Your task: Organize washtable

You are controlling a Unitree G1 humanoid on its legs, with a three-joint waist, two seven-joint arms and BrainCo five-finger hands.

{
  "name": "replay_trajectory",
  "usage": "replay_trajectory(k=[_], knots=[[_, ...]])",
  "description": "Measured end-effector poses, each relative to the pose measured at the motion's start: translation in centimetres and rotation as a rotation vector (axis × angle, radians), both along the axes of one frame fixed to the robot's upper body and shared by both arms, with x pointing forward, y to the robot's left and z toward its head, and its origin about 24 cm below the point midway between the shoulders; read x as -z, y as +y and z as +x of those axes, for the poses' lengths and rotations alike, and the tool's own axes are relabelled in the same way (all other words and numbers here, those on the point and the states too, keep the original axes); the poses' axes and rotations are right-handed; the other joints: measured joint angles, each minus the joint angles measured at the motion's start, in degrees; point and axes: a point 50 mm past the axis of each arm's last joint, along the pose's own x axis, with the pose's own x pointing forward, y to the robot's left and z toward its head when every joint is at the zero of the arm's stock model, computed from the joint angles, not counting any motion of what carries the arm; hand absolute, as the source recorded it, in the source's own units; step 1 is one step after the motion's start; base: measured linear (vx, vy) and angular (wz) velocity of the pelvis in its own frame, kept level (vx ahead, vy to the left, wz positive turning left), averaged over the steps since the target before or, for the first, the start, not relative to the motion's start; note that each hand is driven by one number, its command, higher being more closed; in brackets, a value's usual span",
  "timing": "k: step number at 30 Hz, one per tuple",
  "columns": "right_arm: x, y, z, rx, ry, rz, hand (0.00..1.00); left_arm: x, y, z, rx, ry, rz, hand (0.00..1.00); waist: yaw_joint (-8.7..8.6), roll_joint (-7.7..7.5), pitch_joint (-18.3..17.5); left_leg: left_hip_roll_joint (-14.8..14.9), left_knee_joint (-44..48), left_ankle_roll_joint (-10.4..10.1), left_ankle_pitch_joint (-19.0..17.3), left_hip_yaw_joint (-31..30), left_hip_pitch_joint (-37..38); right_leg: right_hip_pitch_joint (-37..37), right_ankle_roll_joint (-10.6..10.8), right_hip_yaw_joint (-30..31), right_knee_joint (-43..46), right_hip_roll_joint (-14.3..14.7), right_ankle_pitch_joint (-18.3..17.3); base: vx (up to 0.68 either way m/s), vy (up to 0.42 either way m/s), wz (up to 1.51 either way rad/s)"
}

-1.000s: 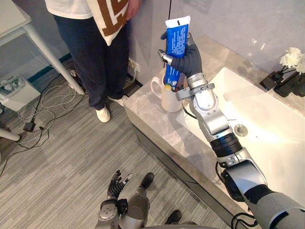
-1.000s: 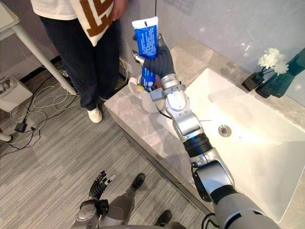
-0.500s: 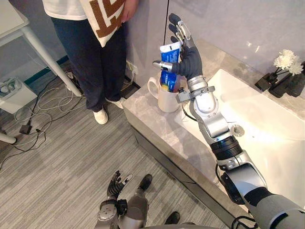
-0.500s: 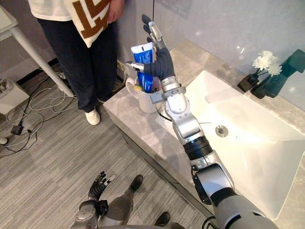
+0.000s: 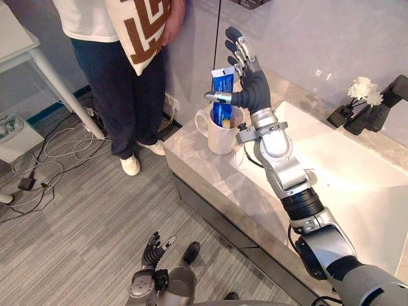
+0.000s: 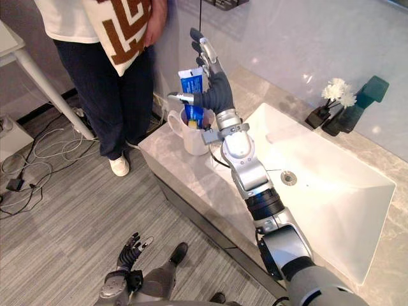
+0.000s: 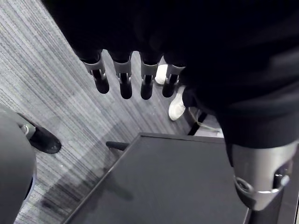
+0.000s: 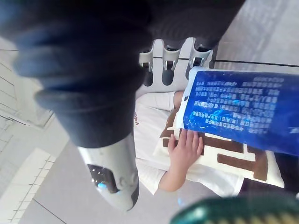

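A blue toothpaste tube (image 5: pixel 222 97) stands upright inside a white mug (image 5: pixel 218 135) at the left end of the grey marble washtable (image 5: pixel 210 175). My right hand (image 5: pixel 250 81) is right beside the tube's top, open, fingers straight and pointing up, thumb (image 5: pixel 215 97) reaching across the tube's front. In the right wrist view the tube (image 8: pixel 243 111) lies just past the straight fingers (image 8: pixel 174 56). My left hand (image 5: pixel 153 247) hangs low over the floor, open and holding nothing, its fingers (image 7: pixel 121 80) straight.
A white basin (image 5: pixel 363 178) fills the washtable to the right of the mug. White flowers in a dark vase (image 5: pixel 360 95) and a dark dispenser (image 6: pixel 357 95) stand at the back. A person (image 5: pixel 127 57) stands left of the washtable. Cables (image 5: pixel 44 159) lie on the floor by a white table leg (image 5: pixel 64 83).
My right hand's fingers have straightened off the tube, and the tube has dropped from held high down into the mug. The camera has shifted a little.
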Motion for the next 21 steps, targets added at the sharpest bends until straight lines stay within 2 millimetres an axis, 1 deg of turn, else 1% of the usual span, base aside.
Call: replay_trajectory(k=[2, 6, 7, 9, 11, 12, 13, 15, 17, 18, 20, 21], knots=[[-0.1, -0.3, -0.3, 0.004, -0.012, 0.015, 0.00, 0.1, 0.1, -0.1, 0.001, 0.004, 0.000, 0.00, -0.25, 0.00, 0.0, 0.0, 0.0, 0.0, 0.0, 0.2, 0.2, 0.0, 0.0, 0.2, 0.2, 0.0, 0.0, -0.04, -0.012, -0.04], [-0.3, -2.7, -1.5, 0.050, -0.044, 0.106, 0.00, 0.2, 0.1, -0.2, -0.002, 0.012, 0.000, 0.00, -0.26, -0.26, -0.7, 0.1, 0.0, 0.0, 0.0, 1.2, 0.7, 0.0, 0.0, 1.3, 0.3, -0.2, 0.0, -0.03, -0.007, -0.11], [-0.4, -2.9, -1.7, 0.054, -0.050, 0.115, 0.00, 0.2, 0.1, -0.2, -0.002, 0.015, 0.001, 0.00, -0.28, -0.25, -0.9, 0.2, 0.0, 0.1, -0.1, 1.4, 0.8, 0.0, 0.0, 1.6, 0.3, -0.2, 0.0, -0.02, -0.003, -0.21], [-0.7, -4.0, -2.2, 0.081, -0.082, 0.146, 0.00, 0.3, 0.2, -0.4, -0.002, 0.023, 0.002, 0.00, -0.73, -0.26, -1.5, 0.3, 0.0, 0.2, -0.2, 2.1, 1.3, 0.0, 0.0, 2.3, 0.4, -0.3, 0.0, -0.02, -0.005, -0.18], [-1.1, -5.0, -3.1, 0.102, -0.126, 0.175, 0.00, 0.5, 0.3, -0.6, -0.005, 0.035, 0.004, 0.00, -1.79, -0.28, -1.6, 0.4, 0.0, 0.4, -0.4, 2.9, 2.0, 0.0, 0.0, 3.1, 0.4, -0.3, 0.0, -0.04, -0.005, -0.18], [-1.2, -5.2, -3.5, 0.106, -0.141, 0.179, 0.00, 0.5, 0.4, -0.7, -0.005, 0.037, 0.005, 0.00, -1.92, -0.25, -1.7, 0.5, 0.0, 0.4, -0.4, 3.1, 2.1, -0.1, 0.0, 3.3, 0.3, -0.4, 0.0, -0.03, -0.001, -0.22], [-1.4, -5.9, -4.1, 0.124, -0.169, 0.184, 0.00, 0.5, 0.4, -0.7, -0.006, 0.039, 0.006, 0.00, -2.37, -0.27, -1.7, 0.6, 0.0, 0.5, -0.5, 3.7, 2.4, -0.1, 0.0, 4.0, 0.3, -0.4, 0.0, -0.02, 0.004, -0.28], [-1.3, -7.1, -4.8, 0.158, -0.188, 0.185, 0.00, 0.6, 0.6, -0.9, -0.014, 0.048, 0.005, 0.00, -3.24, -0.60, -2.0, 0.7, 0.0, 0.5, -0.7, 4.7, 3.0, 0.0, -0.1, 4.9, 0.3, -0.5, 0.1, -0.02, 0.005, -0.28], [-1.3, -9.8, -6.6, 0.256, -0.232, 0.218, 0.00, 0.8, 0.9, -1.4, -0.052, 0.066, -0.013, 0.00, -4.08, -0.79, -2.6, 0.6, 0.0, 0.7, -0.8, 5.8, 3.6, 0.0, 0.0, 5.8, 0.4, -0.7, 0.2, 0.00, 0.009, -0.21], [-1.3, -10.5, -7.0, 0.287, -0.247, 0.227, 0.00, 0.9, 1.0, -1.6, -0.062, 0.070, -0.014, 0.00, -4.48, -0.78, -2.7, 0.6, 0.0, 0.7, -0.9, 6.0, 3.7, 0.0, 0.1, 6.1, 0.4, -0.8, 0.2, 0.00, 0.015, -0.20], [-1.7, -13.7, -8.8, 0.420, -0.315, 0.261, 0.00, 1.1, 1.2, -2.4, -0.097, 0.090, -0.020, 0.00, -6.52, -0.44, -3.4, 0.4, 0.0, 1.0, -1.1, 7.1, 4.3, 0.1, 0.3, 6.7, 0.3, -1.2, 0.5, -0.01, 0.023, -0.23], [-1.8, -14.4, -9.2, 0.455, -0.333, 0.272, 0.00, 1.2, 1.2, -2.6, -0.103, 0.094, -0.021, 0.00, -6.67, -0.32, -3.5, 0.4, 0.0, 1.2, -1.2, 7.6, 4.5, 0.1, 0.4, 7.2, 0.3, -1.3, 0.6, -0.02, 0.035, -0.39]])
